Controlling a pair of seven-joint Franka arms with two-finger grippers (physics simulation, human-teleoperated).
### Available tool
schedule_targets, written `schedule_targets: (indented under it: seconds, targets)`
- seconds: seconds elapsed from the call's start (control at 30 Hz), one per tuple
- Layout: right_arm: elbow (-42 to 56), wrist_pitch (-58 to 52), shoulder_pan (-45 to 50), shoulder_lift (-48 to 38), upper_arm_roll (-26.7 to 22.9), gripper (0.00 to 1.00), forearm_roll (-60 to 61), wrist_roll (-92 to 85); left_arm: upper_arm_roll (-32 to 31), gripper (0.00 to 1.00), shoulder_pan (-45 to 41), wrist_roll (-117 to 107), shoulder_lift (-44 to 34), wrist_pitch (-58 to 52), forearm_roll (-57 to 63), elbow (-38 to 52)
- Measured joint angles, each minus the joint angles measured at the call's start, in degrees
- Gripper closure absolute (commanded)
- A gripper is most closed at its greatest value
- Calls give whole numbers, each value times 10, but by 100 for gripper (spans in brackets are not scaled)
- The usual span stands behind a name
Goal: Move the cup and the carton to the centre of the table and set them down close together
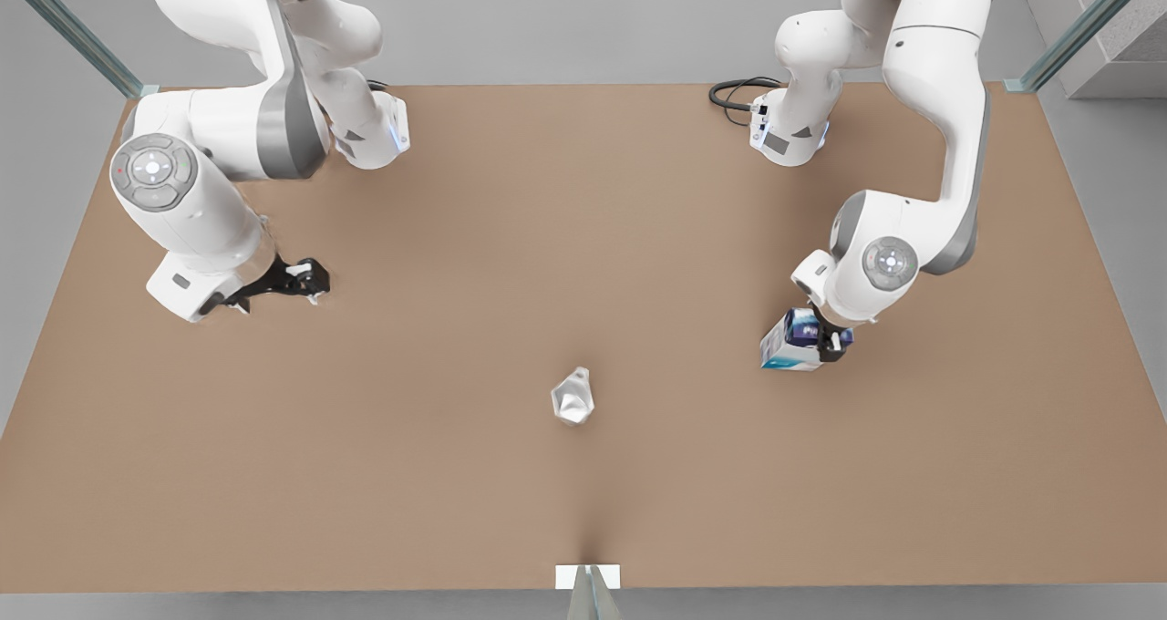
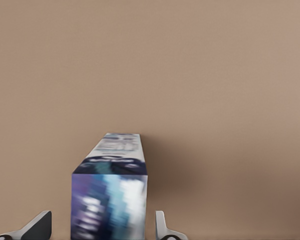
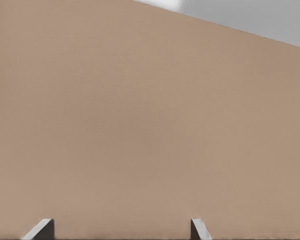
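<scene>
My left end effector (image 1: 825, 339) straddles the carton (image 1: 795, 339) at the front view's right, fingers not yet touching it, while my right end effector (image 1: 305, 281) waits open; next, close, then carry toward the cup (image 1: 573, 397) at centre.

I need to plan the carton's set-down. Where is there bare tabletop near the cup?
The table is bare all round the cup: a wide strip lies between it and the carton, which sits between the left claw's fingers with gaps on both sides. Another lies toward the open right claw, waiting at the front view's left. Only the patch around the carton is crowded.
</scene>
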Motion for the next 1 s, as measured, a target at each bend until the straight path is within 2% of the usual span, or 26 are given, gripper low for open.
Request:
schedule_targets:
  seconds: [0.1,0.8,0.93,1.0]
  targets:
    - [-62,34,-28,-45,9,0,-6,0,0,0,-3,1,2,-6,1,0]
    - [-53,28,-12,-31,9,0,-10,23,1,1,-2,0,33,-3,3,0]
    - [-51,29,-17,-31,9,0,-10,23,1,35,-3,-1,32,-7,3,3]
    - [-51,29,-18,-31,9,0,-9,23,1,37,-3,-1,32,-6,4,4]
